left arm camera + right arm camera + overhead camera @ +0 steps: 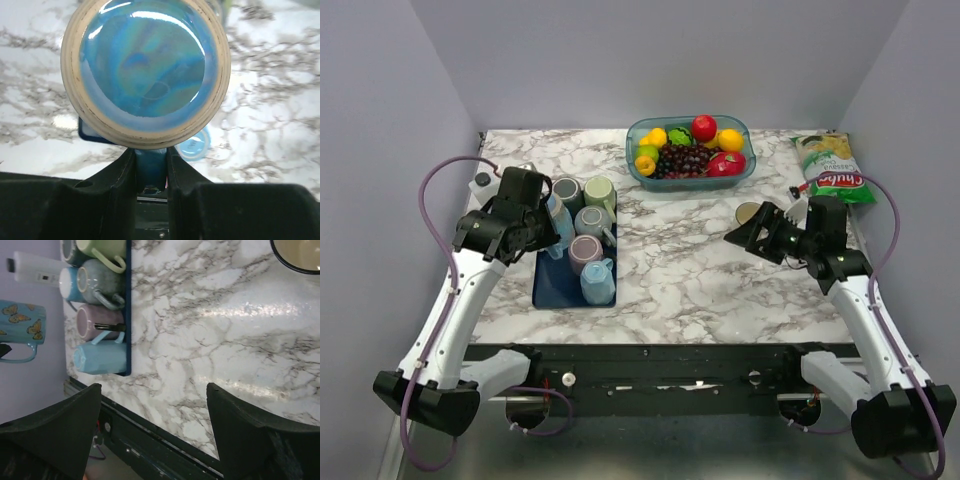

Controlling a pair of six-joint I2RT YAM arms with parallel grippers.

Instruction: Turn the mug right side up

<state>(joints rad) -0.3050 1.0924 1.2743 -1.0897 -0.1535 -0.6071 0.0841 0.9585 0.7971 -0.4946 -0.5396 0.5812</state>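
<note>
The left gripper [150,155] pinches the handle of the glossy blue butterfly-print ceramic mug [145,65]. It holds the mug aloft at nine o'clock on the marble table [700,270], above the dark blue rectangular tray [552,288], glazed base facing the wrist camera. The right gripper [154,390] hangs spread and empty at three o'clock. With only the handle clamped, the mug may swivel or slip while turning, or strike the pastel mugs [585,250] crowding the tray below.
</note>
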